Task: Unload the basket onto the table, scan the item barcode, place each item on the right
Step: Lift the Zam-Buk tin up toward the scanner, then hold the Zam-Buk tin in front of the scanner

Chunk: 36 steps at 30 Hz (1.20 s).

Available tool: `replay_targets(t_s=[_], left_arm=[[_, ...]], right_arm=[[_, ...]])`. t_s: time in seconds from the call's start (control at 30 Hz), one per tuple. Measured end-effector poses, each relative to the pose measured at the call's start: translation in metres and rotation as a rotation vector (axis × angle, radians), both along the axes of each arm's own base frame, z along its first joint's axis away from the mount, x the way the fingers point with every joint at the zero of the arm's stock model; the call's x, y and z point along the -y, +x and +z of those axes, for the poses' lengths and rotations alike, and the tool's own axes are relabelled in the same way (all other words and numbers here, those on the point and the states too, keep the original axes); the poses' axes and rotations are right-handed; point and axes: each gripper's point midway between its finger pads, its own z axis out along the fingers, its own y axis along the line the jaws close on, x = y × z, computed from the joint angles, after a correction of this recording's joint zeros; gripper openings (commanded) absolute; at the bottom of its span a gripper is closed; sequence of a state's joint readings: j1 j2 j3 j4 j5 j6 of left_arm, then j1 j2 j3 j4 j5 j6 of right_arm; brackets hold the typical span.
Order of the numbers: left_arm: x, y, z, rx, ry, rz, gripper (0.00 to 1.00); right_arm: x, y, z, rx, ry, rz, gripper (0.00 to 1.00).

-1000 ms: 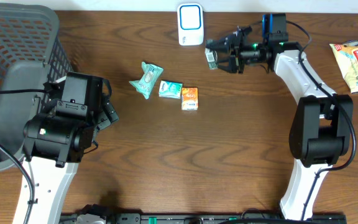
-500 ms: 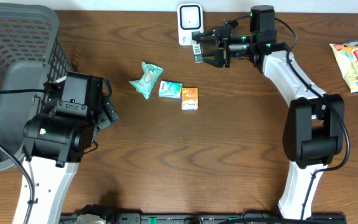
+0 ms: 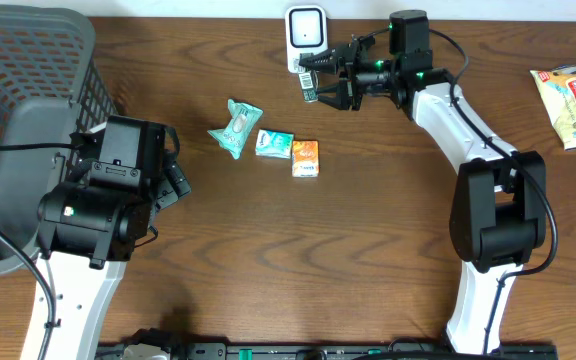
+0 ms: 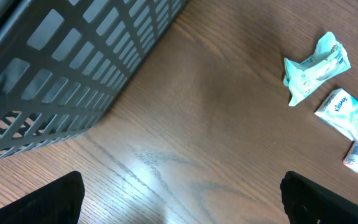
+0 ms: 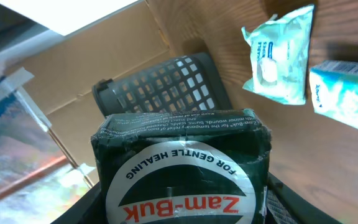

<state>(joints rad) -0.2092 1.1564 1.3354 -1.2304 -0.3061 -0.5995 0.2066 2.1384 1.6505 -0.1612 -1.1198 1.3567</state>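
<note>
Seen from above, the right end effector [image 3: 320, 88] grasps a small dark green box [image 3: 309, 83] just beside the white rectangular scanner [image 3: 307, 38] at the far edge of the brown wooden worktop [image 3: 368, 230]. Only the right wrist camera shows its round white "Zam-Buk" label, close up between the fingers. The left end effector [image 3: 173, 182] is released, jaws wide, beside the grey plastic mesh basket [image 3: 18, 100], well apart from the box.
</note>
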Motion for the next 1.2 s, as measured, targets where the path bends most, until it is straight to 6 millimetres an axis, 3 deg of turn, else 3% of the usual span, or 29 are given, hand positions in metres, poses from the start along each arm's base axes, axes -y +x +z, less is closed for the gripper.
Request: replay_targets(t_s=[0.2,0.3,0.53,0.63,0.67,0.73,0.8,0.97,1.2], left_arm=[[0.0,0.0,0.0,0.0,0.0,0.0,1.0],[0.0,0.0,0.0,0.0,0.0,0.0,1.0],[0.0,0.0,0.0,0.0,0.0,0.0,1.0],[0.0,0.0,0.0,0.0,0.0,0.0,1.0],[0.0,0.0,0.0,0.0,0.0,0.0,1.0],[0.0,0.0,0.0,0.0,0.0,0.0,1.0],[0.0,0.0,0.0,0.0,0.0,0.0,1.0],[0.0,0.0,0.0,-0.001,0.0,0.0,1.0],[0.0,0.0,0.0,0.0,0.0,0.0,1.0]], right_arm=[[-0.001,0.009,0.007,0.035,0.01,-0.029,0.38],[0.001,0.017,0.001,0.133,-0.047,-0.051,0.3],[-0.014,0.039,-0.025,0.488,-0.342,-0.105,0.37],[-0.007,0.059,-0.038,0.626,-0.579,-0.202,0.35],[0.001,0.069,-0.04,0.669,-0.675,-0.26,0.3],[0.015,0.084,-0.036,0.736,-0.806,-0.356,0.28],[0.028,0.102,-0.018,0.851,-0.934,-0.477,0.29],[0.024,0.124,0.019,1.073,-0.969,-0.63,0.31],[0.021,0.142,0.021,1.239,-0.964,-0.727,0.38]])
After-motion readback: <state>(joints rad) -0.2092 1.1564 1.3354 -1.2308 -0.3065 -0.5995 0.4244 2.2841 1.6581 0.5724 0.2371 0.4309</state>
